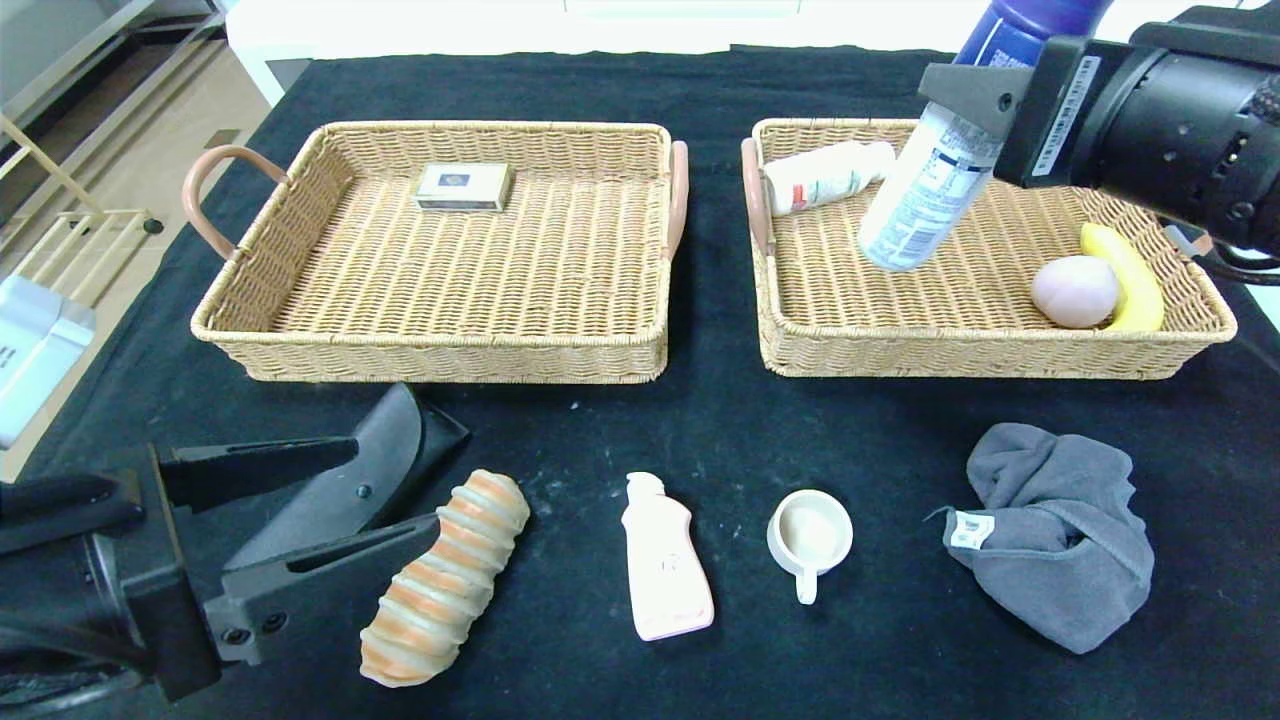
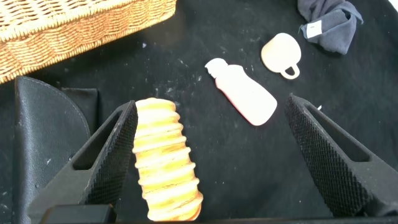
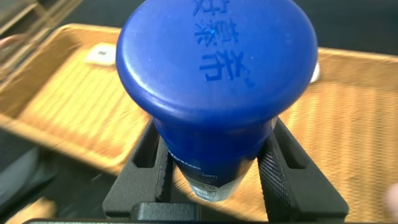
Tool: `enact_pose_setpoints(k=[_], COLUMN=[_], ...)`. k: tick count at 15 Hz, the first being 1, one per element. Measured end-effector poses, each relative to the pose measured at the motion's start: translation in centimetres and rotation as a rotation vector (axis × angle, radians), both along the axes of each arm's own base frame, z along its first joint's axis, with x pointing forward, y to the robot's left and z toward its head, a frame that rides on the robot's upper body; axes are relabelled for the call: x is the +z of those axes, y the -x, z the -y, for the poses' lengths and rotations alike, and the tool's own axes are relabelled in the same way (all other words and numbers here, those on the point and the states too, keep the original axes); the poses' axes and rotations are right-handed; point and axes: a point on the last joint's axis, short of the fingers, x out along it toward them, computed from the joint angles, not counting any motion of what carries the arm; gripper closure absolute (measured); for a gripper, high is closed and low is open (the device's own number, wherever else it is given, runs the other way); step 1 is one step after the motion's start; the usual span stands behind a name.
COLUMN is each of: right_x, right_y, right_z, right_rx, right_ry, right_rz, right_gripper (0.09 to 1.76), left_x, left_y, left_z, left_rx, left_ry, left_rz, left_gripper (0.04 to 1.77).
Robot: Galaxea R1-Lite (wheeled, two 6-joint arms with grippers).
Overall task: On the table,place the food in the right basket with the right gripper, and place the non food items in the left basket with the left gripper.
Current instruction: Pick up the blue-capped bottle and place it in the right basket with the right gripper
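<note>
My right gripper (image 1: 962, 98) is shut on a white bottle with a blue cap (image 1: 925, 190) and holds it tilted above the right basket (image 1: 990, 350). In the right wrist view the blue cap (image 3: 214, 62) fills the middle, between the jaws of the right gripper (image 3: 214, 168). The right basket holds a white bottle (image 1: 828, 175), a banana (image 1: 1130, 275) and a pink round item (image 1: 1075, 290). The left basket (image 1: 440, 355) holds a small box (image 1: 463, 187). My left gripper (image 1: 395, 490) is open and empty, low at the front left, with the striped bread (image 2: 163, 162) beside one finger of the left gripper (image 2: 211, 124).
On the black table in front of the baskets lie a black case (image 1: 350, 480), the striped bread (image 1: 445, 580), a pink bottle (image 1: 665, 560), a white cup (image 1: 810, 535) and a grey cloth (image 1: 1060, 530). The table's left edge drops off by shelving.
</note>
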Motion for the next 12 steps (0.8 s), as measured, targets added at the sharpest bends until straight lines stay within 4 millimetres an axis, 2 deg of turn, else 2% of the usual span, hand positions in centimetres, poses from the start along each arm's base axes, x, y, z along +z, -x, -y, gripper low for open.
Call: enact_pose_setpoints(k=[4,12], right_x=[0.0,-0.4], right_y=[-4.1,-10.3], right_z=[2.0,3.5], right_rx=[-0.109,-0.226], right_ry=[0.023,0.035], right_rz=[-0.029,-0.075], right_gripper=[1.01,1.01], left_x=[0.4,0.6], left_y=[0.4,0.7], left_z=[-0.1,-0.2], left_rx=[-0.002,-0.004], left_ry=[0.006,0.008], left_rz=[0.029,0.047], left_gripper=[0.09,0.09])
